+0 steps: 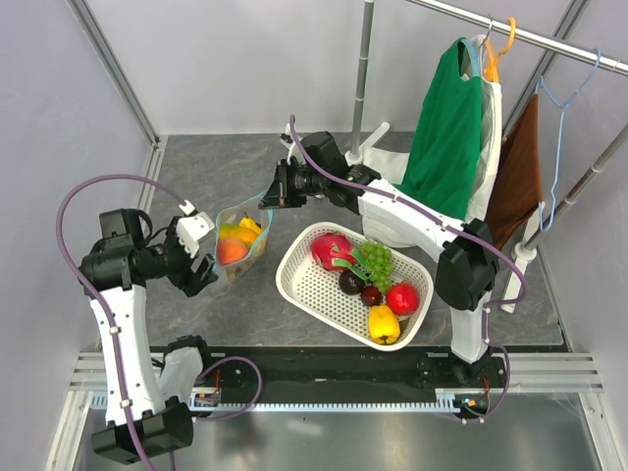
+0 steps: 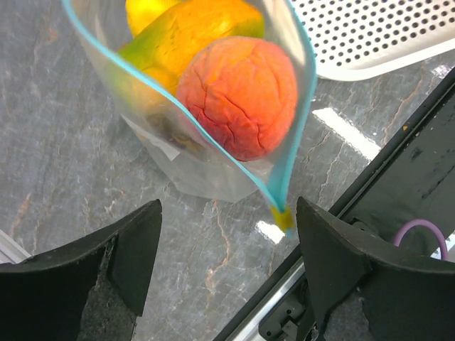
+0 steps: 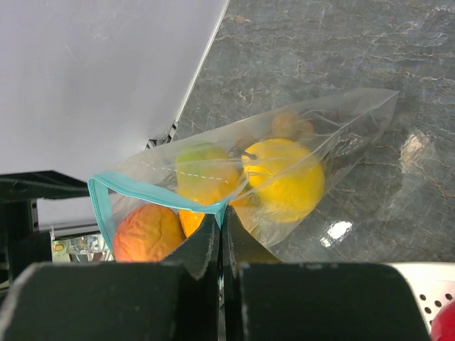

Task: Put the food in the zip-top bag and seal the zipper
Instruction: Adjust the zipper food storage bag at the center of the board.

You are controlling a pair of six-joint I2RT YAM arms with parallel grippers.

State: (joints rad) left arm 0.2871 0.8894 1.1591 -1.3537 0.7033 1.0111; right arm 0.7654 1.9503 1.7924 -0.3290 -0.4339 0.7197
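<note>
Nearest the lens, the left tool [image 2: 227, 224] stands released, its two dark fingers spread wide with nothing between them. Beyond it, on the grey tabletop [image 2: 57, 156], the zip-top bag [image 2: 206, 177] sits left of the white basket [image 1: 294, 280], with its mouth gaping toward the left tool. We judge the film thin, slick and floppy, sagging under its load, so the stiffer rim is the place to grip, not the wall. The right tool [image 3: 220, 226] is clenched on that rim at the far corner. Inside lies the food: a mango [image 2: 199, 28], a peach [image 2: 238, 96] and a lemon-like piece [image 3: 284, 177]. All are round, likely light, and apt to roll out if the mouth tips. The zipper [image 2: 302, 106] is unsealed, and its near end hangs just ahead of the left tool's gap.
</note>
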